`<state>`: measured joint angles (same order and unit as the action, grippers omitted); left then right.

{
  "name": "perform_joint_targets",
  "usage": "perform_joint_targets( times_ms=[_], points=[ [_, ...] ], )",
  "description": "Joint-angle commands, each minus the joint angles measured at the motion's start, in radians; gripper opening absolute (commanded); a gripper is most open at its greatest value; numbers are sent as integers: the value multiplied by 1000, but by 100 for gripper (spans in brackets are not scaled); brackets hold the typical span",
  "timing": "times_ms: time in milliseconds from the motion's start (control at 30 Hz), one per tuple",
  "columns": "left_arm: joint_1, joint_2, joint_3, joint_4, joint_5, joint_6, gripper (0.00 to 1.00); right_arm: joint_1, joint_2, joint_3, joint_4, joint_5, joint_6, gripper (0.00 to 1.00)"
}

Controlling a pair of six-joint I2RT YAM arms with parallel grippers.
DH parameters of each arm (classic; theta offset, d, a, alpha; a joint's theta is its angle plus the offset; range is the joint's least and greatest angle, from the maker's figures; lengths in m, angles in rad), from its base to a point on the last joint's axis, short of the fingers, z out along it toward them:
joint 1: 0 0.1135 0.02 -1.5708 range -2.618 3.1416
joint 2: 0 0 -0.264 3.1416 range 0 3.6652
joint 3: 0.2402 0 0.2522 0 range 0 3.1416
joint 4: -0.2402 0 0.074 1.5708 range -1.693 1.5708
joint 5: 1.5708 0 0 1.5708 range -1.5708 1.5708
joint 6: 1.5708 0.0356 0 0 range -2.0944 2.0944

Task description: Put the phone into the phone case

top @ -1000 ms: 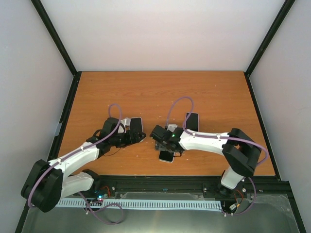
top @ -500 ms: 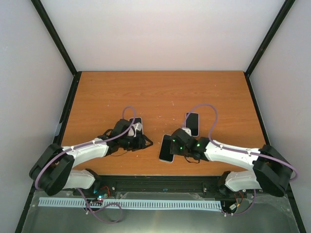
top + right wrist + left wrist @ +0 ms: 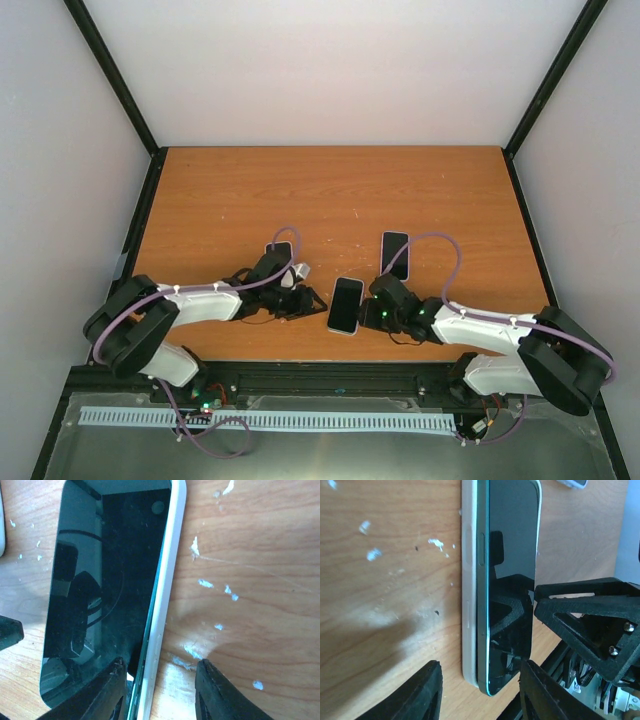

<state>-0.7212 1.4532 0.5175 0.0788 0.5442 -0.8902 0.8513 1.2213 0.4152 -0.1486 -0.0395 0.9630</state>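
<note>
The phone (image 3: 345, 305), with its black screen up, lies on the white phone case (image 3: 468, 580) near the table's front edge. One long side of it sits raised above the case rim (image 3: 167, 580). My left gripper (image 3: 312, 302) is at the phone's left. It is open, and its fingers stand on either side of the phone's end (image 3: 480, 695) without pressing it. My right gripper (image 3: 372, 310) is at the phone's right and also open. One finger (image 3: 107, 690) is over the screen and the other (image 3: 220, 695) is over bare wood, with the case rim between them.
A second dark phone (image 3: 395, 255) lies just behind my right gripper. A third one (image 3: 280, 248) is partly hidden under my left arm. The wooden table (image 3: 330, 190) stretches away behind them, and its black front rail (image 3: 330, 375) is close by.
Both arms have swung low toward the front edge and now flank the phone, left and right. Both pairs of jaws have narrowed. The right gripper has come off the top of the phone.
</note>
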Motion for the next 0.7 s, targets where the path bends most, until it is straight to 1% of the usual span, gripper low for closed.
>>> perform_joint_targets(
  times_ms=[0,133,267,533,667],
  points=[
    [-47,23,23,47,9,-50,43,-6,-11,-37,91,-53,36,37],
    [-77,63,32,54,25,-60,39,-7,-11,-82,144,-80,69,33],
    [-87,84,44,58,25,-61,31,-6,-2,-112,196,-102,91,31],
    [-112,139,114,41,15,-52,8,-6,39,-130,281,-138,130,23],
    [-125,158,149,31,-12,-50,3,-5,64,-133,294,-138,137,18]
  ],
)
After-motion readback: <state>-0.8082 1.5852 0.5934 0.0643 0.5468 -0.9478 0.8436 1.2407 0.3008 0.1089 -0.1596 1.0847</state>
